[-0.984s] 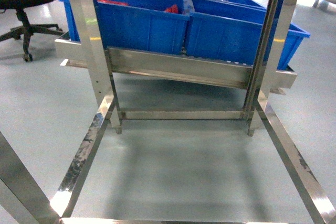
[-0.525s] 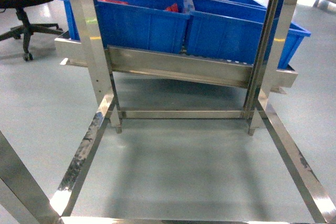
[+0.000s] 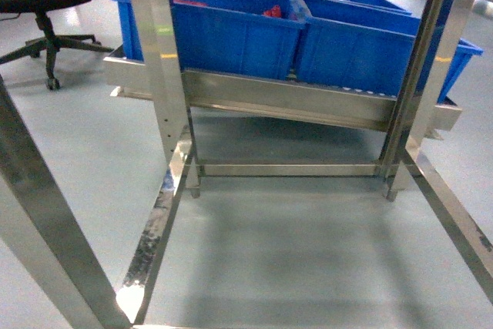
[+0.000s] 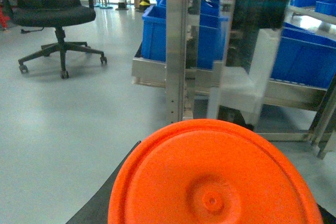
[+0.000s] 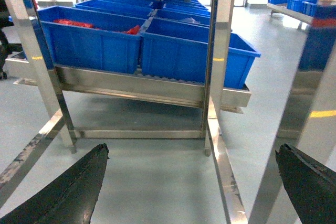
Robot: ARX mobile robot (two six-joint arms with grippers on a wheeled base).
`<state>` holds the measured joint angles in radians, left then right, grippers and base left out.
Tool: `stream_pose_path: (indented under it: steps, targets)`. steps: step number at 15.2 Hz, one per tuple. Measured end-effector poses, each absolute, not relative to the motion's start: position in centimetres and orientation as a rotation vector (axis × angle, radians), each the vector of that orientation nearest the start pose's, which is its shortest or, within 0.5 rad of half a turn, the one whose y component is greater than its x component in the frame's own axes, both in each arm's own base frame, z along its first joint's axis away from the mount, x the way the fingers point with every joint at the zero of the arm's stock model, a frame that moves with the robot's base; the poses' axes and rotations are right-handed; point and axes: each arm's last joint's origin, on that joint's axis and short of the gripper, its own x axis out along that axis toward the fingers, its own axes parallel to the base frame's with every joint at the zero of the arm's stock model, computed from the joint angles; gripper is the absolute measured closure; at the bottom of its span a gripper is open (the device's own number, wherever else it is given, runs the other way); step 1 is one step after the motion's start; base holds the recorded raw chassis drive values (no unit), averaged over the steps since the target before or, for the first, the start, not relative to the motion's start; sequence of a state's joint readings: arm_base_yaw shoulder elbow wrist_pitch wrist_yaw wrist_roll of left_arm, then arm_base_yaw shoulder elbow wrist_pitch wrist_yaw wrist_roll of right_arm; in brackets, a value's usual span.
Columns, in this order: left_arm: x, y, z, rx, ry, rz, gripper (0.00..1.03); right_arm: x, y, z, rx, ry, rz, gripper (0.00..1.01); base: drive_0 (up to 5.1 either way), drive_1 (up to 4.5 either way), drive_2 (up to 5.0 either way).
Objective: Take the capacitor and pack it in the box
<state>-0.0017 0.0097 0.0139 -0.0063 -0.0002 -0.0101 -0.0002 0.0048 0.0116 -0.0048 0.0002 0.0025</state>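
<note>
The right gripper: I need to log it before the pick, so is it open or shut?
Open. In the right wrist view its two black fingers stand far apart at the frame's lower corners, with only floor and a steel frame rail in view between them, nothing held.

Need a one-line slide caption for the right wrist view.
Open right gripper faces a steel rack holding blue bins above grey floor.

Blue bins (image 5: 147, 45) behind spread pincer (image 5: 191, 182)
</note>
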Motion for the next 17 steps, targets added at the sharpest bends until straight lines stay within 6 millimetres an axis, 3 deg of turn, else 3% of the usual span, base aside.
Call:
stream_pose_path:
  steps: [17]
  targets:
    - [9.75, -0.01, 16.69, -0.010, 0.002, -0.001, 0.60, 9.73, 0.00, 16.67, 0.002, -0.002, 0.000, 0.03, -4.7, 3.53, 1.7]
